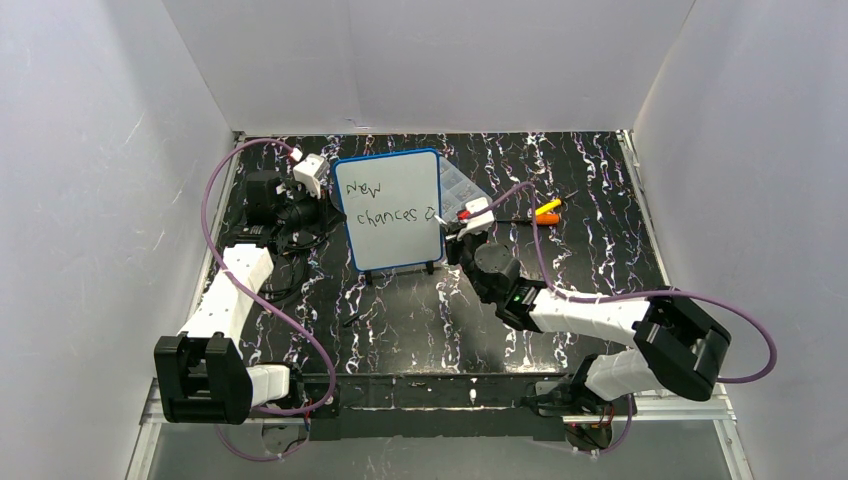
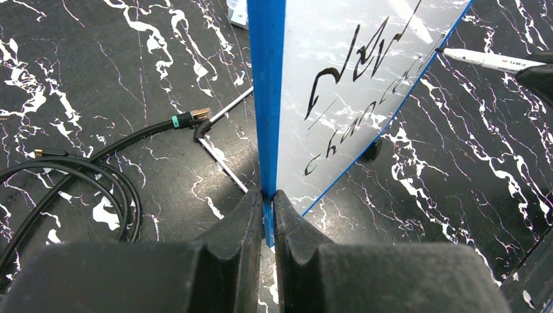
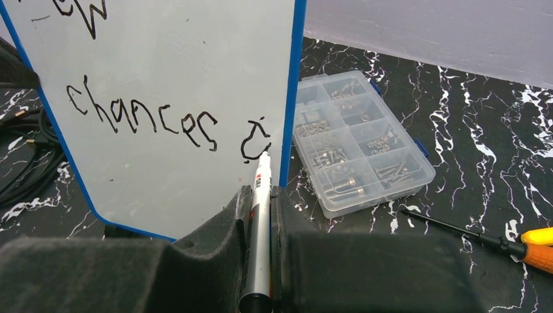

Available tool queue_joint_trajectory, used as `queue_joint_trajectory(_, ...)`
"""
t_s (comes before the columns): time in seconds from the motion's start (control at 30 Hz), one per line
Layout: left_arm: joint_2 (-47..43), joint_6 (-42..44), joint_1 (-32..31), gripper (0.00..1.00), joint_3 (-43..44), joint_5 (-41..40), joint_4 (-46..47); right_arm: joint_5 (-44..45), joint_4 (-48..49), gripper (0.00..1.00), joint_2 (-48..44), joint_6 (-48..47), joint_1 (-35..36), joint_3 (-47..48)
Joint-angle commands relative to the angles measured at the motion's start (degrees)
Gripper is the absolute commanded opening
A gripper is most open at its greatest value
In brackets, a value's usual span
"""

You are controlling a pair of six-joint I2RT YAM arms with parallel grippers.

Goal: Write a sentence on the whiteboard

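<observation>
The whiteboard point(image 1: 390, 210), white with a blue frame, stands upright near the table's back middle. Its black writing reads "New" and "chances" point(image 3: 140, 119), with a started letter point(image 3: 255, 140) at the right edge. My left gripper point(image 2: 268, 195) is shut on the board's blue left edge point(image 2: 266, 98) and holds it upright. My right gripper point(image 3: 259, 192) is shut on a white marker point(image 3: 259, 228), whose tip touches the board at the started letter. In the top view the right gripper point(image 1: 462, 222) is at the board's right edge and the left gripper point(image 1: 325, 205) at its left edge.
A clear plastic compartment box point(image 3: 355, 137) of small hardware lies just right of the board. An orange-handled screwdriver point(image 3: 502, 244) lies further right, also in the top view point(image 1: 545, 212). Black cables point(image 2: 85, 166) lie left of the board.
</observation>
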Motion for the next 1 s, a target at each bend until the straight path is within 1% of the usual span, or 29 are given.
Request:
queue_joint_trajectory(0.0,-2.1,0.1,-0.3,0.00,-0.4,1.3,1.0,0.3,2.8,0.01,0.9,-0.8,-0.4,2.0)
queue_joint_trajectory(0.23,-2.0,0.1,-0.2,0.00,-0.4,1.3,1.0,-0.2,0.9,0.01,0.7,1.8,-0.4,-0.3)
queue_joint_trajectory(0.53,-2.0,0.1,-0.3,0.00,-0.5,1.2,1.0,3.3,-1.8,0.01,-1.2,1.9,-0.4,-1.1)
queue_joint_trajectory(0.97,-2.0,0.1,-0.2,0.00,-0.5,1.2,1.0,4.5,1.9,0.01,-1.0,-2.4,-0.4,1.5)
